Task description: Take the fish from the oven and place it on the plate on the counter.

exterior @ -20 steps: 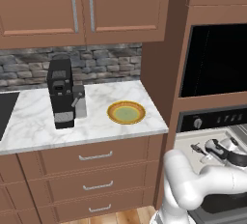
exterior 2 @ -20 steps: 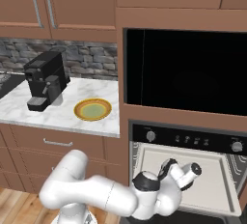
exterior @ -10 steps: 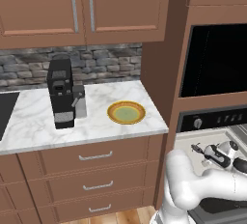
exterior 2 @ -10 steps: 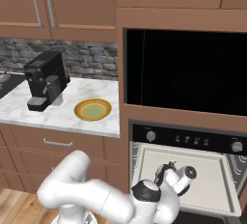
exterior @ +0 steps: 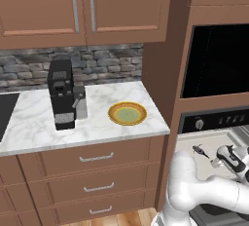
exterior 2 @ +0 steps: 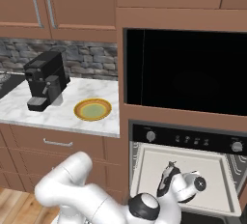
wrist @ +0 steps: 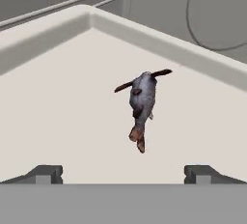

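Observation:
A small dark grey fish lies on the pale tray of the oven, tail toward me. My gripper is open just short of it, with one fingertip on each side and nothing between them. From the right base, the gripper hovers low over the tray, right by the fish. The left base view shows the fish a little left of the gripper. The yellow-rimmed plate sits bare on the marble counter, left of the oven.
A black coffee machine stands on the counter left of the plate. A dark glass-fronted appliance fills the cabinet above the oven. The tray's raised rim runs behind the fish. Drawers with silver handles sit under the counter.
The hand has edged slightly back, farther from the fish on the tray. The jaws have stayed open, and the fish and plate have not moved.

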